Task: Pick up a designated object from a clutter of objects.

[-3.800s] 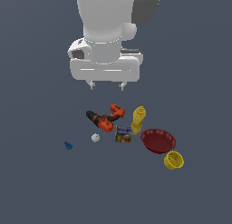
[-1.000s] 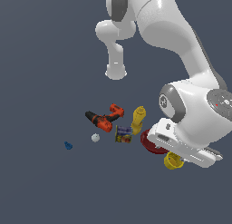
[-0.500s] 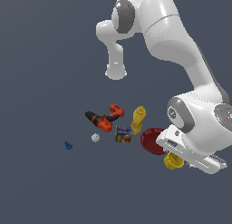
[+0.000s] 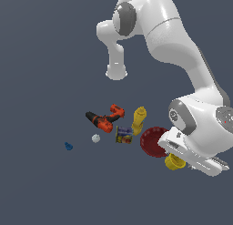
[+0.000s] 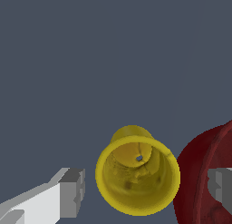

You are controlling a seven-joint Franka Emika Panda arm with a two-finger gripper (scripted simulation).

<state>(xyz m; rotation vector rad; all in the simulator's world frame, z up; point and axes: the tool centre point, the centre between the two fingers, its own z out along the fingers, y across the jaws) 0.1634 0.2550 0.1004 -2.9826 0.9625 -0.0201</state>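
Observation:
The small yellow cup (image 4: 174,162) stands on the grey floor at the exterior view's right, right beside the red bowl (image 4: 152,141). My gripper (image 5: 146,187) is open and low over the cup (image 5: 137,175). One finger (image 5: 72,191) is outside the cup. The other finger (image 5: 220,184) is over the red bowl (image 5: 201,177). The cup's mouth faces the wrist camera. In the exterior view my white hand (image 4: 191,155) hides the fingertips and part of the cup.
The clutter lies to the exterior view's left of the bowl: a yellow bottle (image 4: 139,120), a labelled can (image 4: 124,135), an orange-and-black drill (image 4: 104,119), a white ball (image 4: 95,138) and a tiny blue piece (image 4: 68,146).
The arm has swung from above the clutter to the exterior view's right and come down over the yellow cup. The red bowl has been tipped and shifted; the other objects have not moved.

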